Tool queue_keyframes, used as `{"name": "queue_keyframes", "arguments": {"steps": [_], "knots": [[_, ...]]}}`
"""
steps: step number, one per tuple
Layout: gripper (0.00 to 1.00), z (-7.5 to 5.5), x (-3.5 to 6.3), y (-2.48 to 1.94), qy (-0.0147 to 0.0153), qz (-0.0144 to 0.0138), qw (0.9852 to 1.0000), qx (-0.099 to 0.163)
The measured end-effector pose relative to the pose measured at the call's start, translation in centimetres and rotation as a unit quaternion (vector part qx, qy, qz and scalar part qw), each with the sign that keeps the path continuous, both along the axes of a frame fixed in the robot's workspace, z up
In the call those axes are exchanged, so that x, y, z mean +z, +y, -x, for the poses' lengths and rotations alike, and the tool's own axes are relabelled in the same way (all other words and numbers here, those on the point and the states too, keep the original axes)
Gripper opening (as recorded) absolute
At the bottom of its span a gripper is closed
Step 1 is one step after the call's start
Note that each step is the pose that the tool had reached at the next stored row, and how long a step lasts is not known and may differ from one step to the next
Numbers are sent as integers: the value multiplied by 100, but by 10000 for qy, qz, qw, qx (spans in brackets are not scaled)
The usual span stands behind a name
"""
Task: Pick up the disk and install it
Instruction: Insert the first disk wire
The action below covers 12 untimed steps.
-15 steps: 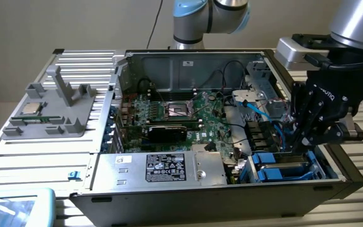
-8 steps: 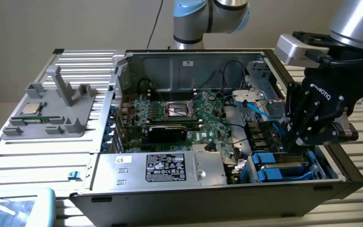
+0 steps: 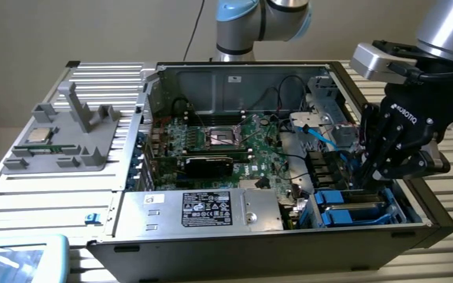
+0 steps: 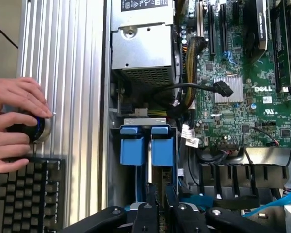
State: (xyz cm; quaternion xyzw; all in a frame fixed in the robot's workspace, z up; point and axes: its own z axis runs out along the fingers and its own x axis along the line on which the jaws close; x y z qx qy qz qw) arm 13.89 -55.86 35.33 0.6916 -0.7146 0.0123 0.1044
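The disk (image 3: 354,207) sits low in the drive bay at the near corner of the open computer case (image 3: 250,250), on the exterior view's right; its blue bracket rails and a silver face show. My black gripper (image 3: 365,180) reaches straight down onto it. In the wrist view the disk (image 4: 138,148) appears as two blue bracket tabs with a thin silver strip between them, running toward my gripper (image 4: 161,196). The fingers (image 4: 146,208) stand close together on that strip, shut on the disk.
A large silver box with a black label (image 3: 210,209) lies beside the bay. The green motherboard (image 3: 235,141) and loose cables (image 4: 194,90) fill the case. A grey fixture (image 3: 61,147) holds a small square chip. A hand (image 4: 14,121) rests on a knob above a keyboard (image 4: 24,194).
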Motion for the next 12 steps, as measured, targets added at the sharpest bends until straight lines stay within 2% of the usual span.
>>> {"name": "queue_keyframes", "arguments": {"steps": [3, 9, 12], "knots": [[17, -18, -25, 26, 84, 0, 10000, 0], [17, -28, -29, 37, 90, 1, 10000, 0], [17, -44, -33, 61, 132, 30, 9999, -1]]}}
